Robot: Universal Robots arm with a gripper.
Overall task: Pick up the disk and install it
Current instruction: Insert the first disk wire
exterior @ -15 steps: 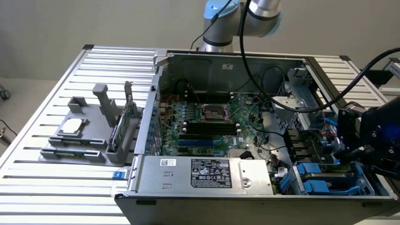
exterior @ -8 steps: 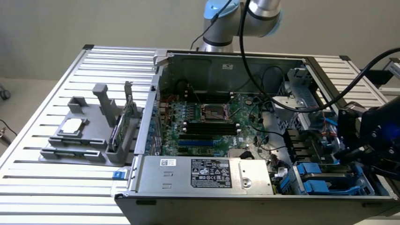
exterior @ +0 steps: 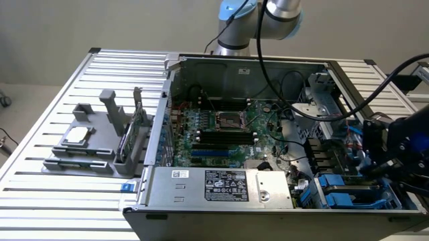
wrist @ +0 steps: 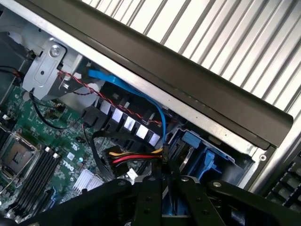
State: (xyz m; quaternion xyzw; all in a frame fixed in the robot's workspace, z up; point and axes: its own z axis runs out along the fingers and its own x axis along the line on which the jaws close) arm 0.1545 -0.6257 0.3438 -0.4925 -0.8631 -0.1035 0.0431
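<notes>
My gripper hangs low inside the open computer case, at the exterior view's right, over the drive bay. In the wrist view my gripper has its black fingers drawn close together, shut, with only a thin dark slit between them. Just ahead of the tips hangs a black plug with red, yellow and black wires and a blue data cable; whether the tips touch it is unclear. Blue carriers sit in the bay under the gripper. The disk is hidden.
A motherboard fills the case floor, with a boxy power supply at the near wall. On the slatted table at the exterior view's left stands a grey tray with a silver chip and an upright card.
</notes>
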